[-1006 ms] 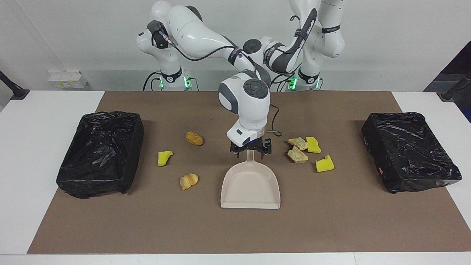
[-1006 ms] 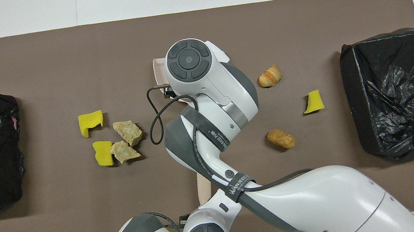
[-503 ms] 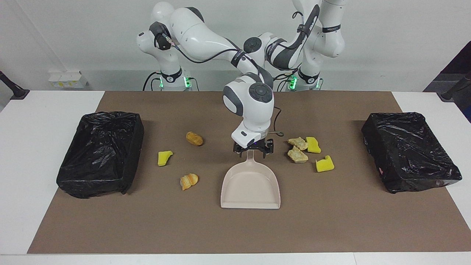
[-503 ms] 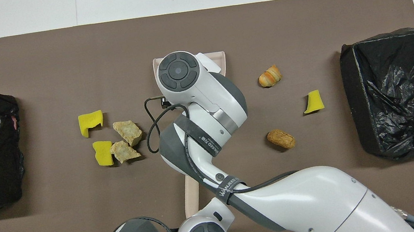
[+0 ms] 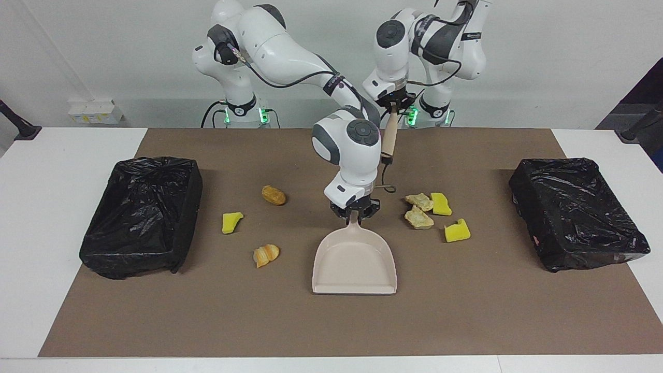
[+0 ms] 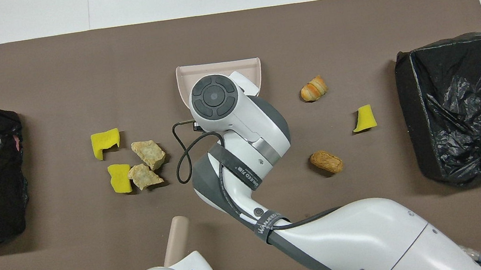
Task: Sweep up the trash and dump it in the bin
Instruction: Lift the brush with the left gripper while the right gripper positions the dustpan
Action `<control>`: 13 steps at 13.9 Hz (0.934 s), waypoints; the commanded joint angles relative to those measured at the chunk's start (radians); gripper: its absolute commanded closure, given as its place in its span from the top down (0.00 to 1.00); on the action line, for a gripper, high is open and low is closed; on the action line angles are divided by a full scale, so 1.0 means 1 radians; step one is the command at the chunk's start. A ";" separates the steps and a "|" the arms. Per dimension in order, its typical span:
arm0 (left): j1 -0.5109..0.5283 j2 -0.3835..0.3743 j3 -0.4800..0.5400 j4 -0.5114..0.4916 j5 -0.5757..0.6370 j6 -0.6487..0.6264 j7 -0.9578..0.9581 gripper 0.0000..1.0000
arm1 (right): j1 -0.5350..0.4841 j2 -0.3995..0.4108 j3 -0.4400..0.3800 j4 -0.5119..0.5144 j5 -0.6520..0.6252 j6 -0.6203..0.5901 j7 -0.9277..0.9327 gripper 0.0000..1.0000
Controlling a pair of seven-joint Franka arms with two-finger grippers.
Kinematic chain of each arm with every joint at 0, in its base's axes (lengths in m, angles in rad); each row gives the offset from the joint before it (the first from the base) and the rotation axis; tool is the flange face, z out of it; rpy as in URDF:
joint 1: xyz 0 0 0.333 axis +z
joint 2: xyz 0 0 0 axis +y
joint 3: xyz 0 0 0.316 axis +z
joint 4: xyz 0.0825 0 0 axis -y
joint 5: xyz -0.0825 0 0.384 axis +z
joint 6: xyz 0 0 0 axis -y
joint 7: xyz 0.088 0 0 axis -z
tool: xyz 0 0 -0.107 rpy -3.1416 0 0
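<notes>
Shown by the facing view only: right gripper [image 5: 355,211] low at the dustpan [image 5: 355,261], fingers clamped together on its handle [image 5: 354,223]. Hidden in the overhead view under the arm's own wrist, with only the pan's open edge to see there.

Also clear in the facing view only: left gripper [image 5: 394,101] raised over the brown mat [image 5: 466,311], closed on a beige stick [image 5: 389,132] hanging down from it. From above, only the stick's end visible.

Counted:
- one dustpan
- two black-lined bins [image 5: 142,215] [image 5: 577,212], one at each end, well apart from the dustpan
- three yellow sponge chunks [image 5: 232,222] [image 5: 441,204] [image 5: 457,231]
- four bread-like lumps [image 5: 273,195] [image 5: 265,255] [image 5: 419,199] [image 5: 418,217]

From the dustpan toward the right arm's end: one yellow, two lumps. Toward the left arm's end: two yellow, two lumps, close together. All on the mat, none in the dustpan.
</notes>
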 commanded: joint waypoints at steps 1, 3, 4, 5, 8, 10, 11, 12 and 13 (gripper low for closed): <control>0.151 -0.057 0.001 -0.013 -0.001 -0.046 0.077 0.00 | -0.004 -0.049 0.004 -0.049 -0.005 0.028 0.000 0.00; 0.304 -0.019 0.001 0.030 -0.001 -0.023 0.080 0.00 | -0.006 -0.084 0.004 -0.058 -0.004 0.012 -0.091 0.00; 0.386 0.014 -0.001 0.058 0.000 -0.009 0.089 0.00 | -0.006 -0.102 0.004 -0.075 -0.004 0.009 -0.155 0.00; 0.446 0.050 -0.001 0.082 -0.001 0.029 0.117 0.00 | -0.004 -0.115 0.004 -0.086 -0.004 0.009 -0.205 0.00; 0.556 0.152 0.001 0.172 -0.003 0.143 0.111 0.00 | -0.022 -0.147 0.004 -0.126 -0.007 -0.015 -0.472 0.00; 0.604 0.258 0.001 0.269 -0.004 0.148 0.083 0.00 | -0.045 -0.161 0.003 -0.160 -0.007 -0.015 -0.709 0.00; 0.624 0.297 0.001 0.309 -0.004 0.152 0.045 0.00 | -0.055 -0.162 0.003 -0.160 -0.016 -0.015 -0.793 0.00; 0.647 0.329 0.001 0.337 -0.003 0.158 0.045 0.00 | -0.065 -0.164 0.003 -0.160 -0.019 -0.018 -0.898 0.00; 0.658 0.355 0.001 0.345 -0.004 0.184 0.048 0.00 | -0.075 -0.164 0.001 -0.161 -0.022 -0.035 -0.996 0.00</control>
